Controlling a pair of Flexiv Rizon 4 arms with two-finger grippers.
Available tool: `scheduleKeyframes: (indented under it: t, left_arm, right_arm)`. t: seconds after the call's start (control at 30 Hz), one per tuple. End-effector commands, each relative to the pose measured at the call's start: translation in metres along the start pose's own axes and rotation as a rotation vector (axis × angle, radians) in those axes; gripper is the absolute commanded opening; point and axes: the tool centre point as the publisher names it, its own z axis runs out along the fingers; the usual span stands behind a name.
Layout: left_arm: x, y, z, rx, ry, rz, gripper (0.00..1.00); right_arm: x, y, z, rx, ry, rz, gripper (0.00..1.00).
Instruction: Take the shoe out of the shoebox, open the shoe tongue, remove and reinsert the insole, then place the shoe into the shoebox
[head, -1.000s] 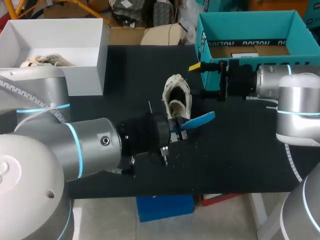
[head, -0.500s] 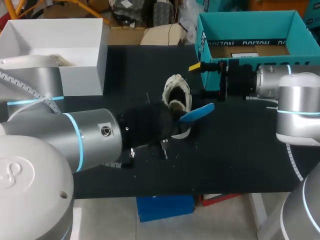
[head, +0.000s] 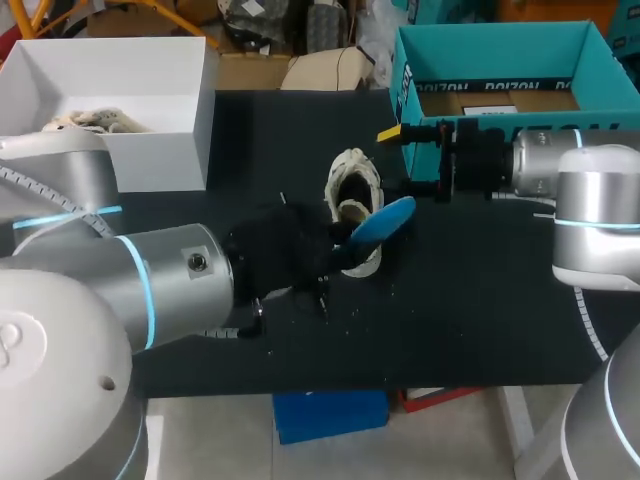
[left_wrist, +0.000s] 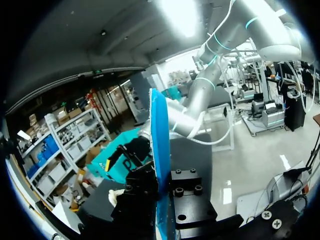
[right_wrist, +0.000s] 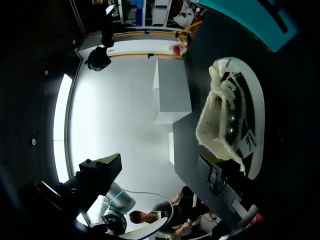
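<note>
Blue foam, thin and limp-looking, is how the insole (head: 385, 220) reads: light, easily bent, and best pinched flat near one end. The left gripper (left_wrist: 162, 187) has it that way, jaws closed on the sheet so that it stands edge-on between them. It juts toward 2 o'clock across the 4 o'clock edge of the cream shoe (head: 353, 200). That shoe lies near the middle of the black table (head: 480, 300), outside the teal shoebox (head: 500, 60) at its 1 o'clock. Its upper looks soft and its sole stiffer, so I judge the collar or sole edge the safer hold. The right gripper (head: 397, 160) hangs at the shoe's 2 o'clock, jaws wide apart and empty. From above, the left arm's wrist covers its fingertips, and whether the insole's tip touches the shoe is probably beyond telling.
</note>
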Motion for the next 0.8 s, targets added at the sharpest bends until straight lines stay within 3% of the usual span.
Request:
scheduleKeyframes:
  t: [0.03,0.47,0.8]
  left_arm:
    - [-0.007,0.016,0.017,0.128,-0.022,-0.017,0.0]
    - [-0.071,0.012,0.033,0.142,-0.012,-0.11,0.0]
    - [-0.088,0.007,0.032,0.151,-0.062,-0.197,0.0]
  right_arm:
    - [0.0,0.0,0.001,-0.003,0.0,0.0,1.0]
    - [0.0,0.0,0.001,-0.003,0.0,0.0,1.0]
    - [0.0,0.0,0.001,-0.003,0.0,0.0,1.0]
